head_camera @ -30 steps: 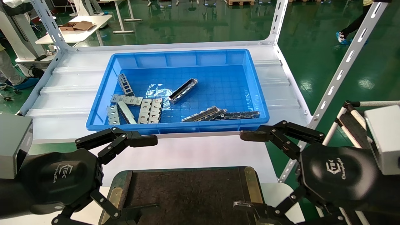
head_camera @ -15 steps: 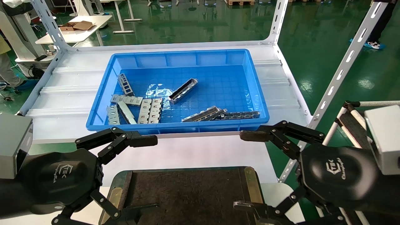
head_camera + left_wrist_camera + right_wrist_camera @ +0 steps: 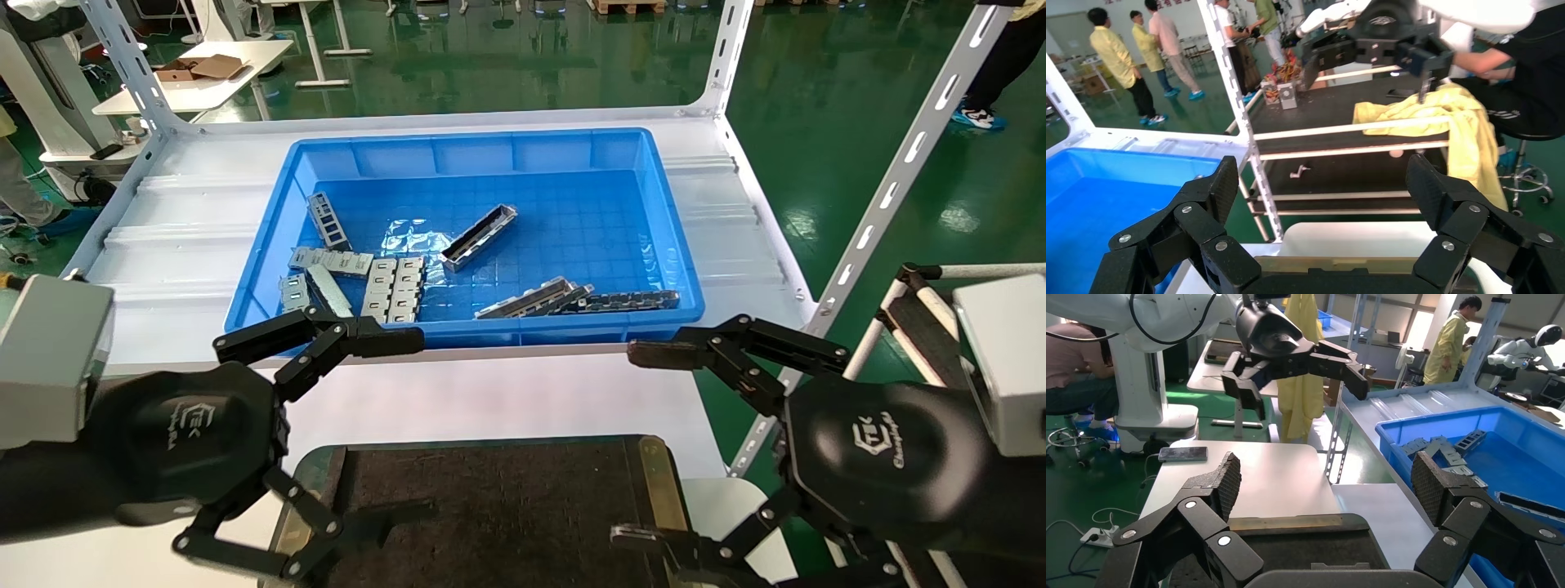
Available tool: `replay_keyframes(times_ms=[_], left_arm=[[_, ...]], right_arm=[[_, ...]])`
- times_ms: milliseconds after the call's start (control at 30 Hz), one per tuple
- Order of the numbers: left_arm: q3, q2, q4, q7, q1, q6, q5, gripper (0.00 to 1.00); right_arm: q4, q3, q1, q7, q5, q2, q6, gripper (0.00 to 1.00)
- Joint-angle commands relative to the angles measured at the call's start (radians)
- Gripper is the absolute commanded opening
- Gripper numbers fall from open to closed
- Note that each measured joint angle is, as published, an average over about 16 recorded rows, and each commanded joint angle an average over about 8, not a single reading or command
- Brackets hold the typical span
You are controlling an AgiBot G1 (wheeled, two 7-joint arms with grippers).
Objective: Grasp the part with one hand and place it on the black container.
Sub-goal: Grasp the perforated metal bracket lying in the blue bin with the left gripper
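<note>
The part (image 3: pixel 479 238), a silver-grey trough-shaped bar with a dark hollow, lies at a slant on the floor of the blue bin (image 3: pixel 670 237), near the middle and apart from the other metal pieces. To its left short flat plates (image 3: pixel 395 288) with square windows lie in a cluster, and toward the bin's near wall several darker long bars (image 3: pixel 576 300) lie side by side. The bin stands on the white tabletop (image 3: pixel 163 245) of a shelf frame. Nearer the robot lies the black container (image 3: pixel 498 506), a flat tray with a rough dark mat and brass-coloured side strips; nothing rests on it. The left tool (image 3: pixel 327 449) hovers over the container's left edge, just short of the bin's near wall, its fingers spread wide and holding nothing; the left wrist view shows both fingers (image 3: pixel 1214 190) far apart. The right tool (image 3: pixel 645 445) hangs over the container's right edge, likewise spread wide and empty, its ridged pads (image 3: pixel 1229 478) well apart in the right wrist view. Each tool's black housing bears a hexagonal logo with a line of small white lettering beneath it, too small to read with certainty.
</note>
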Motion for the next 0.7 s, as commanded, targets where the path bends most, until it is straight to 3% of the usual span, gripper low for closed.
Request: replay_keyframes(times_ms=[33, 700], left_arm=[[0.004, 0.007, -0.002, -0.001, -0.008, -0.012, 0.012, 1.0], [0.099, 0.208, 0.222, 0.104, -0.155, -0.216, 0.28, 1.0]], right_arm=[[0.0, 0.0, 0.0, 0.0, 0.0, 0.0, 0.0, 1.0], [0.0, -0.001, 0.0, 0.0, 0.0, 0.0, 0.0, 1.0]])
